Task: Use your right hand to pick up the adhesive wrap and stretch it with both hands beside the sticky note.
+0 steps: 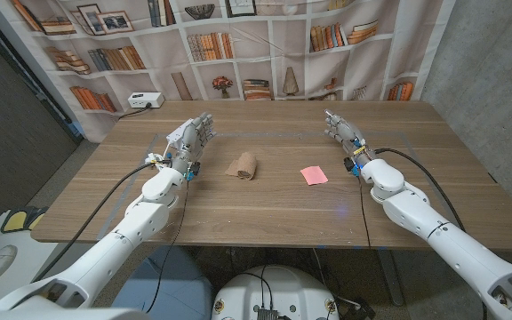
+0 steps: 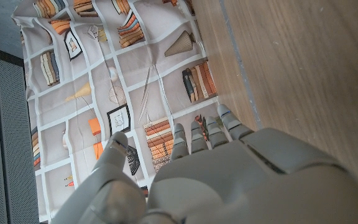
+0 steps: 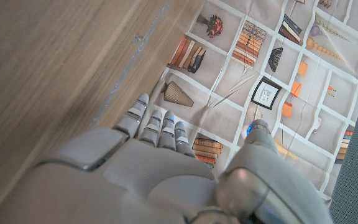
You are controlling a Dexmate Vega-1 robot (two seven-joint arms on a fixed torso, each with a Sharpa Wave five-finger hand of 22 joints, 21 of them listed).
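Note:
A tan roll of adhesive wrap (image 1: pixel 244 166) lies on the wooden table (image 1: pixel 265 213) near the middle. A pink sticky note (image 1: pixel 314 175) lies a little to its right. My left hand (image 1: pixel 189 142) is open to the left of the wrap, fingers reaching toward the far edge and holding nothing. My right hand (image 1: pixel 345 132) is open beyond and right of the sticky note, also holding nothing. In the left wrist view my left hand (image 2: pixel 216 174) shows its fingers spread, and in the right wrist view my right hand (image 3: pixel 160 168) does the same.
A printed bookshelf backdrop (image 1: pixel 238 44) hangs behind the table's far edge. A white power strip (image 1: pixel 144 101) sits at the far left corner. Faint tape lines (image 1: pixel 265 136) mark a rectangle on the tabletop.

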